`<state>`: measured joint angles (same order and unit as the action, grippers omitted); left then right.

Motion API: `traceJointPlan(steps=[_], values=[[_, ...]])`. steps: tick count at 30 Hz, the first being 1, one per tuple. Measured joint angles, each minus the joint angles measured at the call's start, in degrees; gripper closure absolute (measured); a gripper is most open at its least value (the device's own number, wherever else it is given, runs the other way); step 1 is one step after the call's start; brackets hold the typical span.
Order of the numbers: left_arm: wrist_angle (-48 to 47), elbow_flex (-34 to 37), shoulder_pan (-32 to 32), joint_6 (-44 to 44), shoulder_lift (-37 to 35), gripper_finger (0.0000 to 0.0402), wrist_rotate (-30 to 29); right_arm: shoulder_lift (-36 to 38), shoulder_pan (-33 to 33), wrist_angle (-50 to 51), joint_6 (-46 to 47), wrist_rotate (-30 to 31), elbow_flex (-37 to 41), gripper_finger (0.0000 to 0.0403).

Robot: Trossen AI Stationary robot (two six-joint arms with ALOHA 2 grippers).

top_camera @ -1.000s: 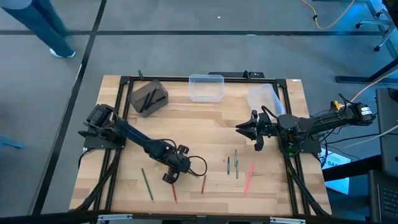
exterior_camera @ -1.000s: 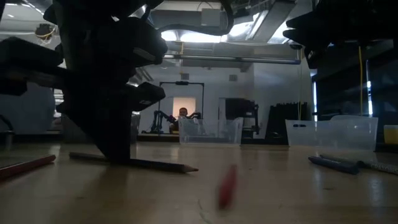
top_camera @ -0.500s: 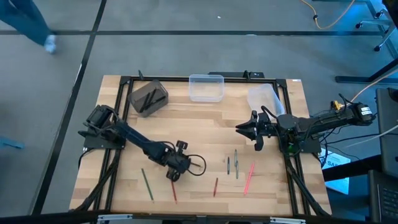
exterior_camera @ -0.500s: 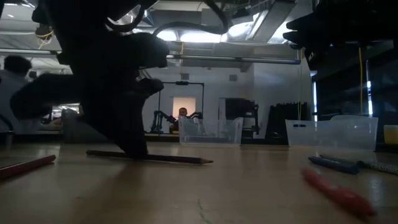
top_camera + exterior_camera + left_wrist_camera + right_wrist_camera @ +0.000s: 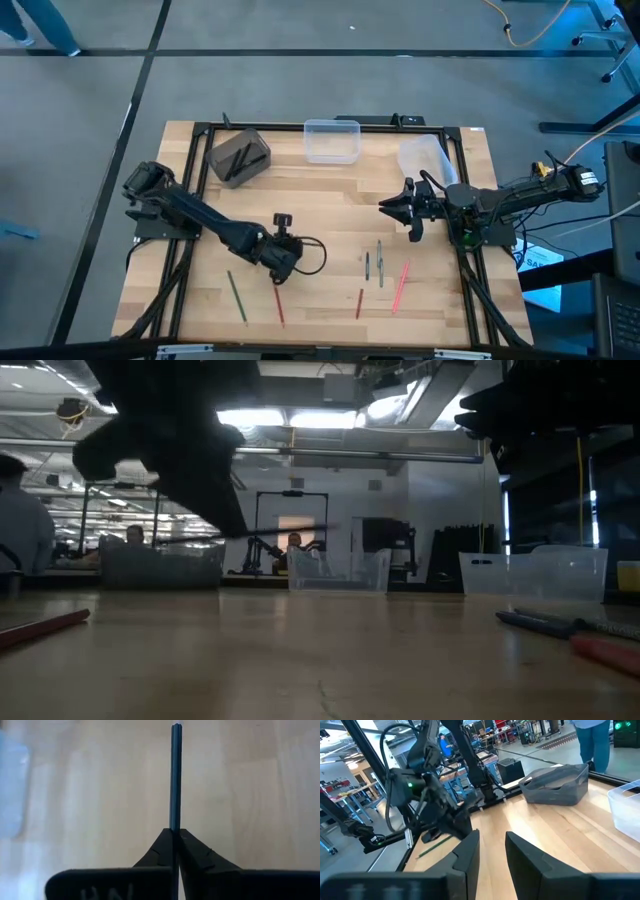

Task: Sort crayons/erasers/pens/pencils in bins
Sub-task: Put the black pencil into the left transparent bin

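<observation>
- Left gripper (image 5: 281,262) hangs above the front-middle of the wooden table (image 5: 330,190). In the left wrist view its two fingers (image 5: 161,851) are pinched together on a dark pencil (image 5: 175,775) that juts straight out past the tips, over bare wood.
- In the low view that pencil (image 5: 290,532) is clear of the tabletop, roughly level, held under the dark bulk of the left arm.
- Right gripper (image 5: 395,206) hovers at the right side of the table, apart from every stick. In the right wrist view its fingers (image 5: 466,854) stand with a clear gap between them and nothing inside.
- Three bins line the far edge: a dark grey bin (image 5: 239,156) at the left with dark sticks lying inside, too small to count; a clear bin (image 5: 331,140) in the middle; a whitish bin (image 5: 425,157) at the right, tilted.
- Seven sticks lie loose on the table, all near the front edge.
- Front left: one green pencil (image 5: 236,296), and beside it one red pencil (image 5: 280,305) just in front of the left gripper.
- Front right: one short brown-red stick (image 5: 359,303), then a dark pen (image 5: 367,264) and beside it two greyish ones nearly end to end, then one pink stick (image 5: 401,285) slanting just beside them.
- With the held pencil, that makes eight sticks outside the bins.
- A person (image 5: 22,530) shows in the room at the left edge of the low view.
</observation>
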<state>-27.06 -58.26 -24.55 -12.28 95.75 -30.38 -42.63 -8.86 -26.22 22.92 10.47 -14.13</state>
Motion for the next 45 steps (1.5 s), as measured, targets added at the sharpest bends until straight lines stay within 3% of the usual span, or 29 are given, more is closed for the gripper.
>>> traceJointPlan(steps=[5, 12, 17, 19, 27, 31, 38, 41, 45], values=[[-5.7, 0.0, -1.2, -6.0, -4.9, 0.04, -6.6, 0.0, 0.0, 0.5, 0.0, 0.0, 0.0, 0.0305], [-13.8, -0.1, -3.6, -20.0, -12.7, 0.04, -9.4, 0.0, 0.0, 1.0, 0.6, 0.0, 0.0, 0.0305], [-12.7, -0.1, -2.9, -21.6, -15.0, 0.04, -23.5, 0.0, 0.0, 0.1, -0.7, 0.6, 0.0, 0.0305], [-12.6, -0.1, -0.1, -21.2, -15.0, 0.0401, -24.8, 0.0, 0.0, -0.3, -0.7, 1.5, 0.0, 0.0305], [-7.5, -0.1, 16.0, -5.0, -13.6, 0.0401, -10.9, 0.0, 0.0, -0.4, -1.1, 0.4, 0.0, 0.0305], [1.6, -0.1, 22.7, 3.2, -12.8, 0.0401, -1.0, 0.0, 0.0, 0.1, -1.3, -0.1, 0.0, 0.0305], [16.6, -0.1, 33.0, 15.5, -8.8, 0.0401, 6.9, 0.0, 0.0, 0.3, -2.3, 0.0, 0.0, 0.0305], [24.1, -0.1, 37.9, 22.1, -5.4, 0.0401, 7.8, 0.0, 0.0, 0.3, -2.9, 0.0, 0.0, 0.0305], [46.0, -0.1, 45.1, 39.2, 0.6, 0.0401, 9.4, 0.0, 0.0, -0.3, -5.2, 1.1, 0.0, 0.0305]])
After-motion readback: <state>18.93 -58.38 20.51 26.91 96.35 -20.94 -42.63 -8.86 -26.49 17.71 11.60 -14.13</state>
